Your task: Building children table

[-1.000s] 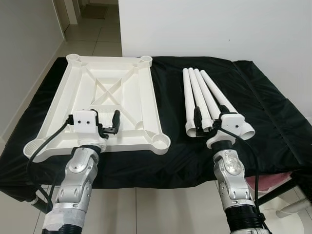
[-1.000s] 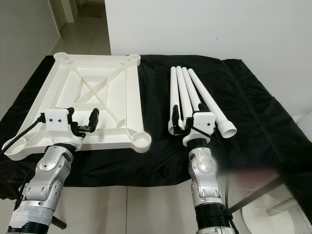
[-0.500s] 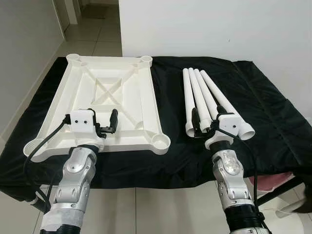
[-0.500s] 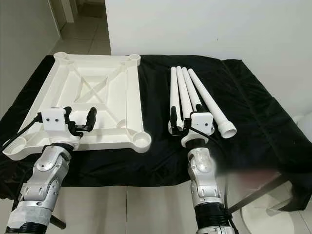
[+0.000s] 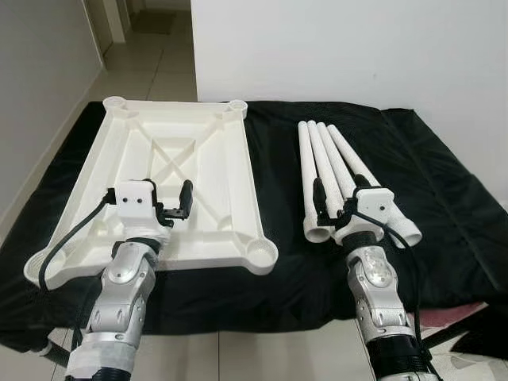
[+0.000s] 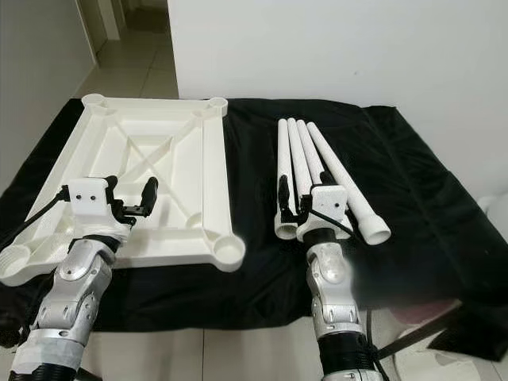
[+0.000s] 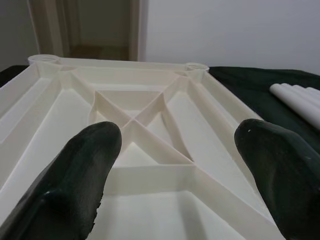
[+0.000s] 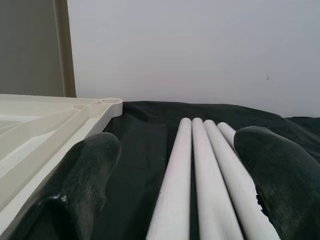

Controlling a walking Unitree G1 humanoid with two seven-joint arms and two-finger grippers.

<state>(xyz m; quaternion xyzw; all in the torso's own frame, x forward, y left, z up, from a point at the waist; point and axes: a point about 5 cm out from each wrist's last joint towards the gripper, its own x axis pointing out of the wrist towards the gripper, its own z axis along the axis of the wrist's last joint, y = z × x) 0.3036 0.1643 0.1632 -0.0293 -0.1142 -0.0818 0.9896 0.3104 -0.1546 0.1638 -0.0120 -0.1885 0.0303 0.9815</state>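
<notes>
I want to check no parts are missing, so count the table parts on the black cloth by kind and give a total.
Tabletop: 1
Legs: 4
Total: 5

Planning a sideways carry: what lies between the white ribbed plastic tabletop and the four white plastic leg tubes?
Only bare black cloth separates the white ribbed plastic tabletop and white plastic leg tubes, seen in both eye views.

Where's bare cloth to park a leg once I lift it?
Bare black cloth lies right of the four legs, out to the edge. A narrower strip runs between the tabletop and the legs. The left half is crowded: the upturned tabletop covers it.
</notes>
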